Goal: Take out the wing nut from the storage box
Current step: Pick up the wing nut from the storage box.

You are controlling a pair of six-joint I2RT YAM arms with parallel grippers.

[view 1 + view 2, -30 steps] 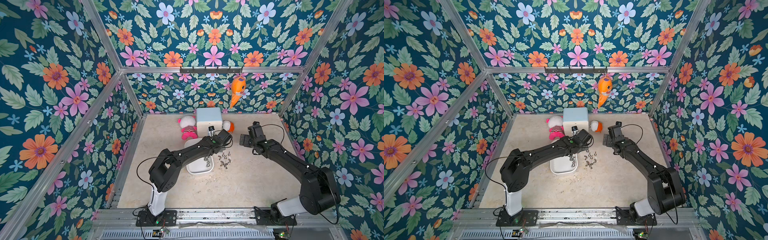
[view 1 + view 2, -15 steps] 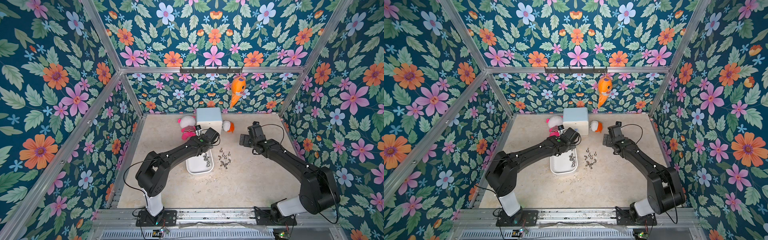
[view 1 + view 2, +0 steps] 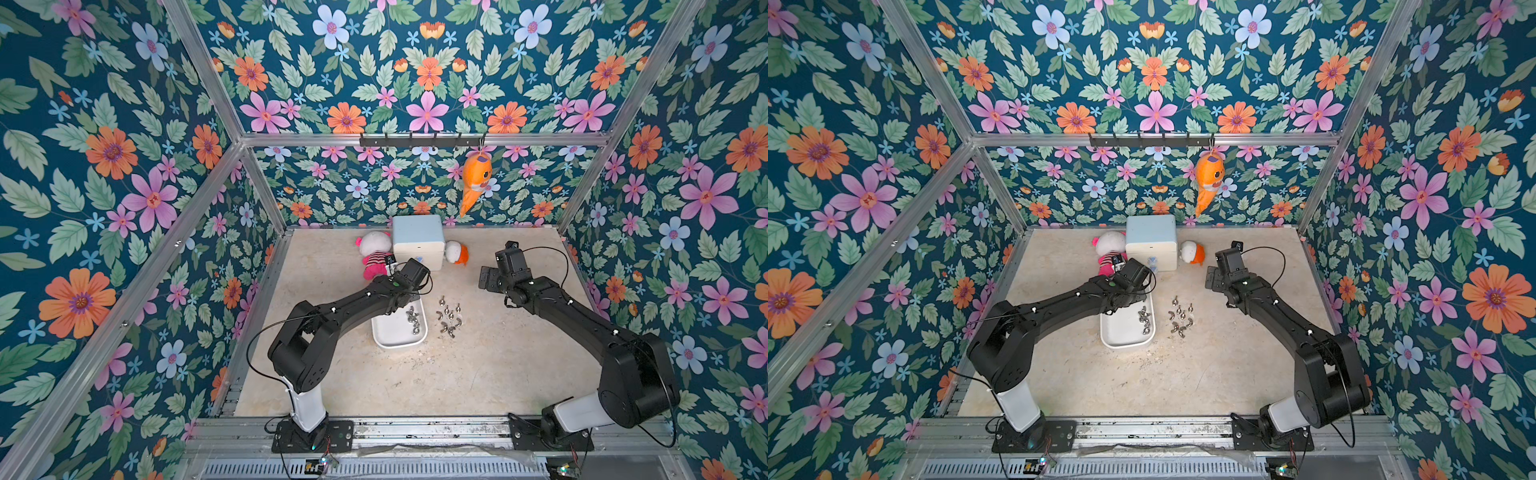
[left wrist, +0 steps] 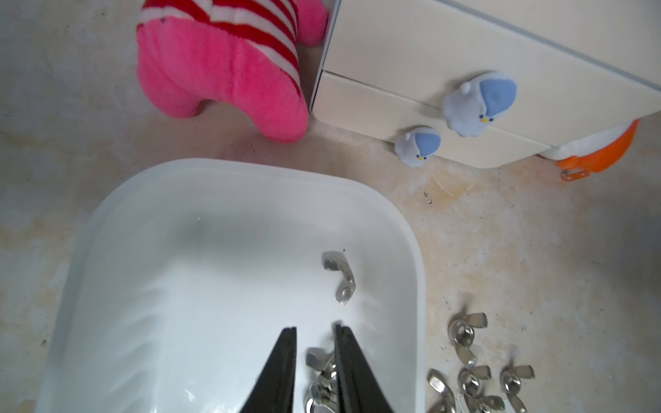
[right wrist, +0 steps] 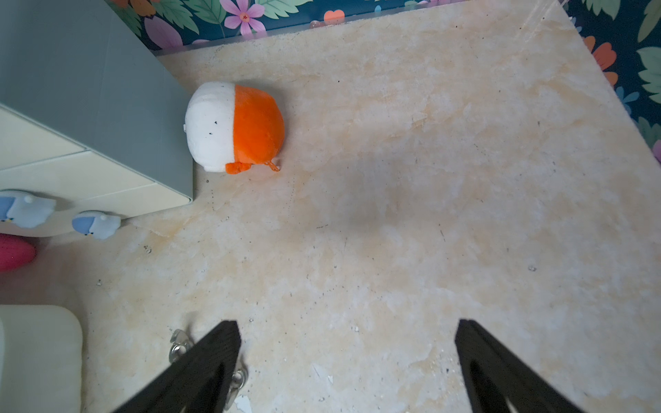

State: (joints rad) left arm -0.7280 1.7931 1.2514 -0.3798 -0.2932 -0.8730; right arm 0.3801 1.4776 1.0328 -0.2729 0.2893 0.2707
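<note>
Fingers [image 4: 286,357] of the left gripper [image 4: 314,327] stood narrowly apart, clamping nothing, a wing nut [image 4: 316,358] showing in their gap inside the box [image 4: 221,171]; another nut [image 4: 339,277] lay just ahead of them, loose nuts [image 4: 468,336] outside the box wall beside them; right gripper [image 5: 347,323] gaped wide, empty

The left arm [image 3: 340,309] and right arm [image 3: 582,316] are built of matte black rounded segments, each set on a white base link [image 3: 309,405] bolted to a black plate [image 3: 340,436]. A thin black cable [image 3: 248,353] is looped behind each set of jaws. White dots are seen along the segments, and a green mark [image 3: 395,285] just behind the left jaws. The left gripper [image 4: 314,330] and right gripper [image 5: 345,325] are fitted with black, tapered, ribbed fingers [image 5: 211,361].
</note>
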